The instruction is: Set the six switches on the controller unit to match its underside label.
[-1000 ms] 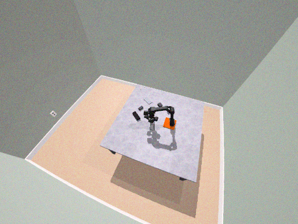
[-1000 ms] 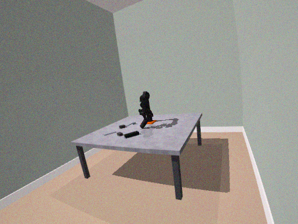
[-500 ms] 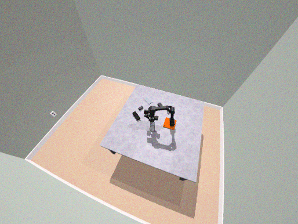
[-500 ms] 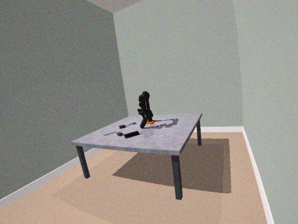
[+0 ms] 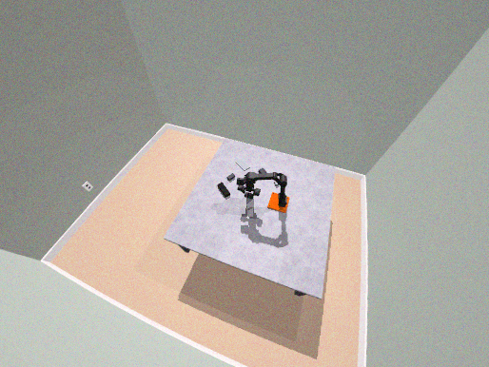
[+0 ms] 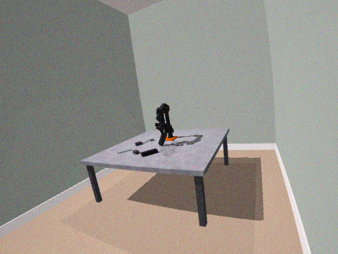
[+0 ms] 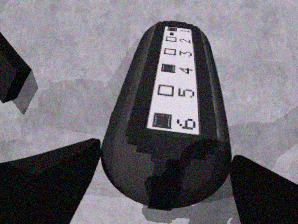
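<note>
The dark grey controller unit (image 5: 249,206) (image 6: 162,139) (image 7: 166,187) hangs steeply tilted above the bench. My gripper (image 5: 249,194) (image 6: 162,131) (image 7: 168,157) is shut on it, with one fingertip against each long side near its end in the wrist view. Its underside faces the wrist camera. The white label (image 7: 176,80) shows squares 1, 4 and 6 filled and squares 2, 3 and 5 empty. The rocker switches are on the far side and hidden.
A long black block (image 5: 224,190) (image 6: 149,152), small dark blocks (image 5: 231,177) (image 6: 139,143) and a thin flat part (image 5: 244,167) (image 6: 125,150) lie on the bench. The arm stands on an orange plate (image 5: 274,198) (image 6: 171,139). A dark thing (image 7: 12,75) shows at the wrist view's left edge.
</note>
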